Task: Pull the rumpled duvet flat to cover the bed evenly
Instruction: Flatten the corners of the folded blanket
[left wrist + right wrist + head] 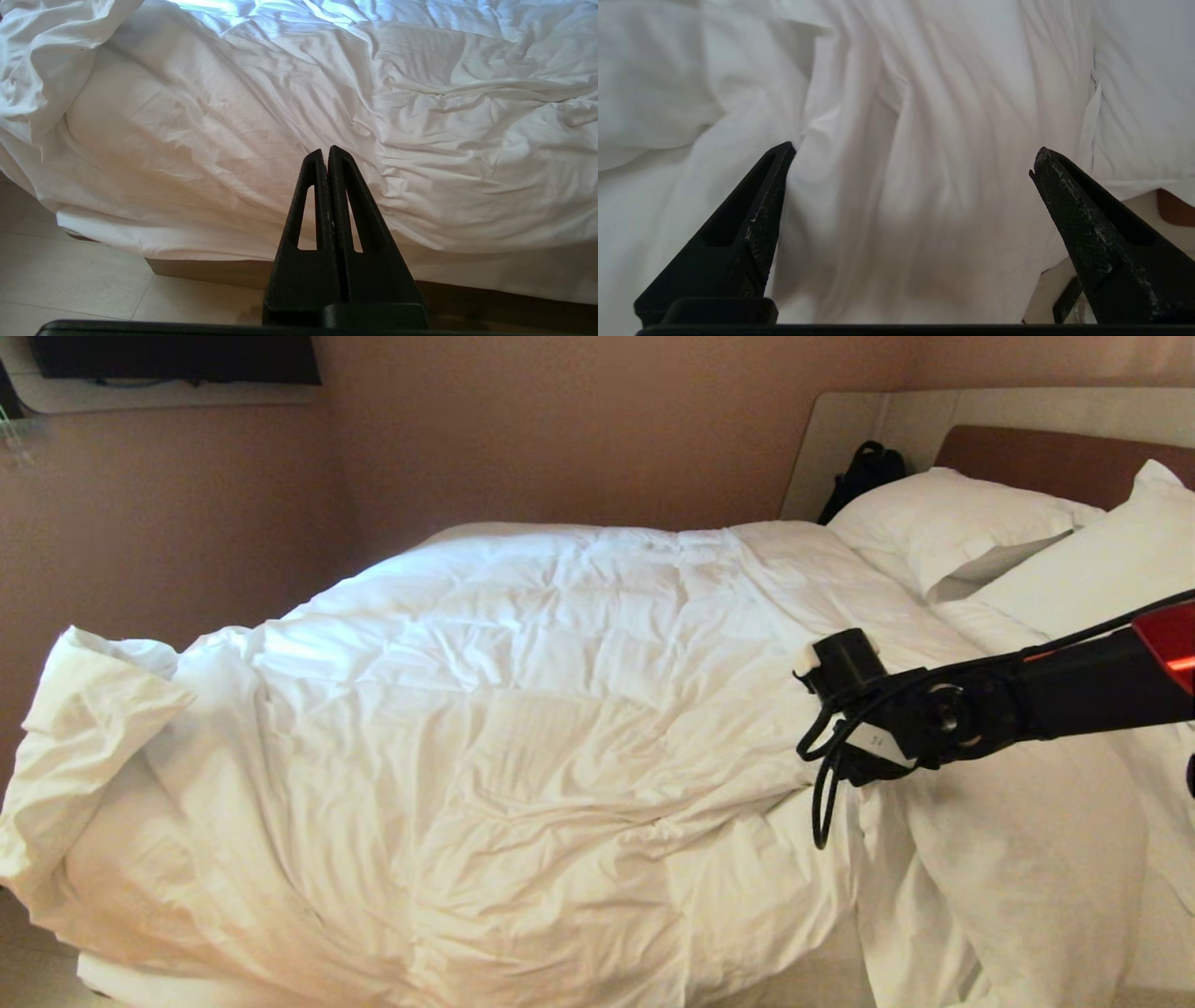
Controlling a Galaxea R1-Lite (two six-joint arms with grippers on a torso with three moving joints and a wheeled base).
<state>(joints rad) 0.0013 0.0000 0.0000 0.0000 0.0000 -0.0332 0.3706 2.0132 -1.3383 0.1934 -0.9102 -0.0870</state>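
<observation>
The white quilted duvet lies wrinkled across the bed, whose brown headboard is at the right. Its foot-end corner is bunched and folded over. A long fold hangs down the near side close to the pillows. My right arm reaches in from the right above that fold. In the right wrist view the right gripper is open, its fingers wide on either side of the hanging duvet cloth, gripping nothing. The left gripper is shut and empty, low beside the bed, facing the duvet's draped edge.
Two white pillows lie against the headboard, with a black bag behind them. The brown bed base meets a tiled floor. A wall runs along the bed's far side, with a dark screen high on it.
</observation>
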